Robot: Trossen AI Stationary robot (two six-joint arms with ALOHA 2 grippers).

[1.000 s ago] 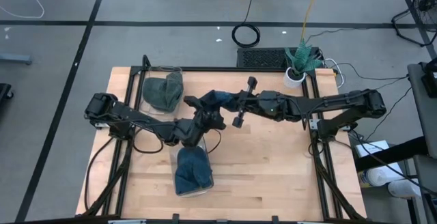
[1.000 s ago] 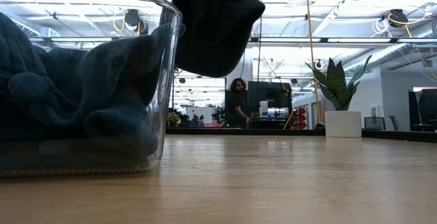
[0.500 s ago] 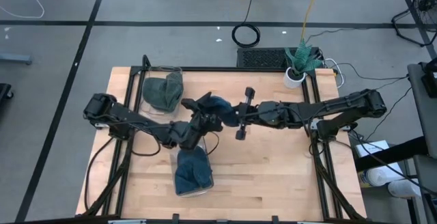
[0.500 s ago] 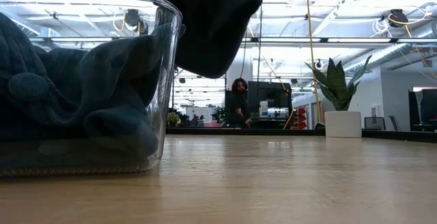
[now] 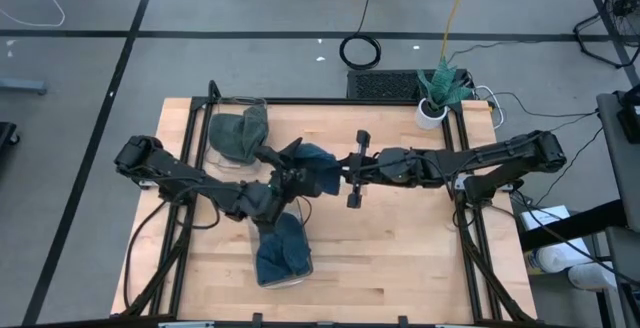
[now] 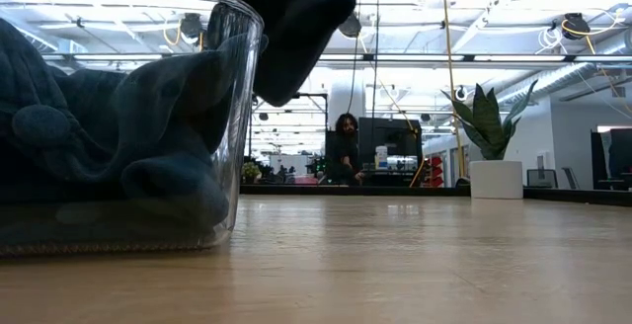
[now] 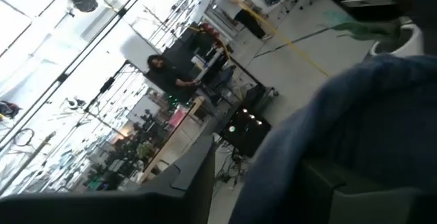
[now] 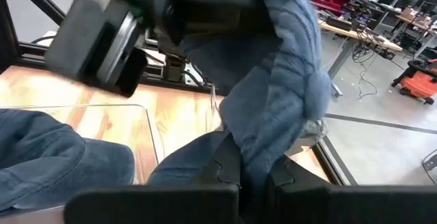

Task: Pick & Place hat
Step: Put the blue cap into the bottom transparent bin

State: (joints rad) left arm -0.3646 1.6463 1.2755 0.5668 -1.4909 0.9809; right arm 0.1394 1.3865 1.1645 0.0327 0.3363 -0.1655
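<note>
there, blue hat (image 5: 318,158) between end effectors

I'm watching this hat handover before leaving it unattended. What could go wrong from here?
Only the right gripper holds the airborne blue hat, and the left gripper is still closing; pulling apart once both hold it could stretch it or jerk it free. It hangs short of the near clear bin, which already holds a blue hat, so an early release might miss.
</note>
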